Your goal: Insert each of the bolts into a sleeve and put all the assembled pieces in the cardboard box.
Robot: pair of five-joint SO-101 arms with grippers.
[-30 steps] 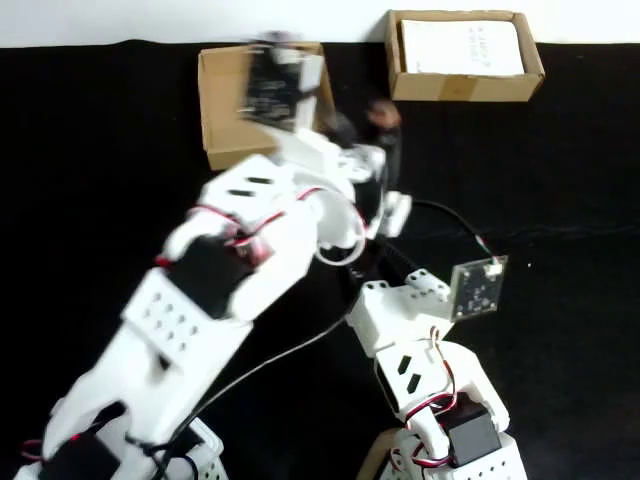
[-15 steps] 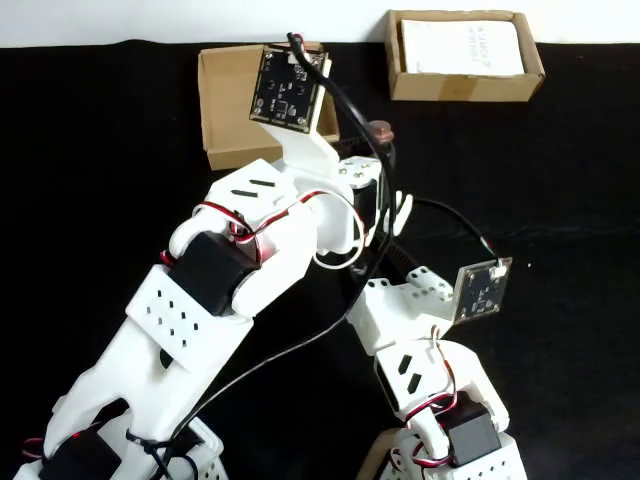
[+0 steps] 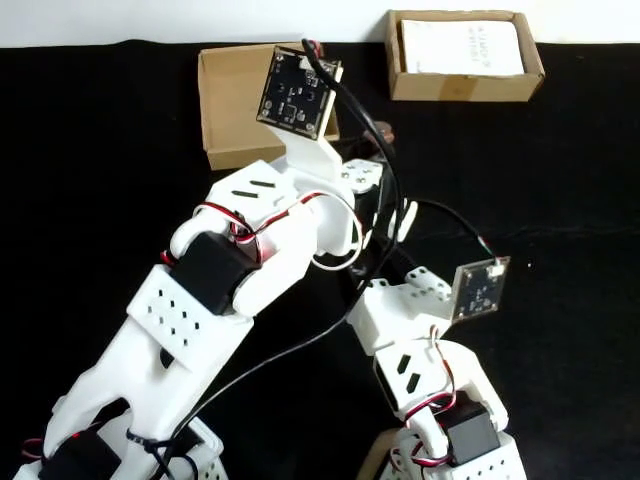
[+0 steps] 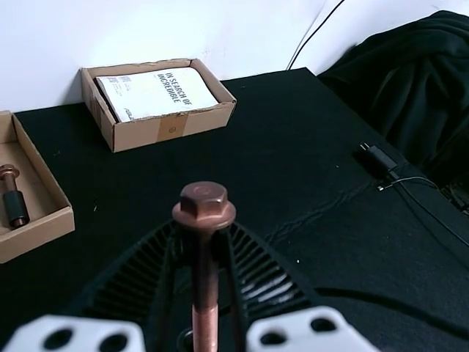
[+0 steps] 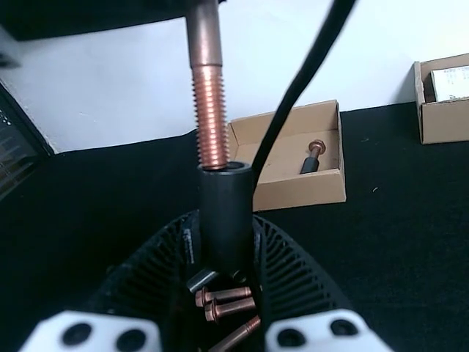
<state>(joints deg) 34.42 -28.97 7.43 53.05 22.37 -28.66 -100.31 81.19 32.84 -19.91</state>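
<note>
One finished piece (image 5: 311,158) is lying in the cardboard box (image 5: 304,189), and imo the step in hand is mating pair no. 2. On one side the left jaws are clamped on a copper bolt (image 4: 204,257), head up, shank pointing down, out over the middle of the counter (image 3: 560,180) just in front of the box. Under it the right jaws are clamped round a black sleeve (image 5: 226,220), held upright. The bolt's threaded tip sits right at the sleeve's mouth. Looks barely started, can't tell how deep tbh. Next move prob needs the left arm to go straight down w/o tilting, since the threads could snag on the rim if the two axes drift apart. The right arm just has to hold steady. After that one side lets go and the combo goes to the box. At least 3 loose bolts (image 5: 223,301) lie on the counter below the sleeve, so plenty left to do.
</note>
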